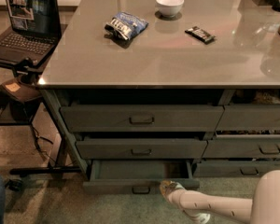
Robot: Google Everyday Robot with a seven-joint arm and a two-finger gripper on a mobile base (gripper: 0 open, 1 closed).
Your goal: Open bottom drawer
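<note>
Bench [177, 59]: wide grey top seen from above and in front, with three wide drawers stacked under its left part and narrower drawers to the right.
Bottom drawer [130, 171]: lowest of the three wide ones, with the slimmest front. It stands partly pulled out, its front panel forward of the drawers above and its dark inside open to view.
Pull handle [141, 189]: small dark rectangle at the centre of the bottom drawer's front panel.
Gripper [169, 187]: low down at the front panel of the bottom drawer, just right of the pull handle and near the panel's upper edge.
Grip state: shut, though whether the tip touches the panel cannot be told from this view.
Arm [210, 206]: pale, reaching in from the lower right corner towards the drawer, just above the floor.
Middle drawer [140, 148]: pushed in further than the bottom one.
Top drawer [141, 118]: tallest front of the three, directly beneath the bench top.
White bowl [170, 4]: upright at the far side of the bench.
Snack bag [126, 26]: blue and white, lying left of the bowl.
Dark bar [200, 34]: flat wrapped item, right of the snack bag and well apart from it.
Laptop [25, 24]: open on a separate stand left of the bench, screen lit.
</note>
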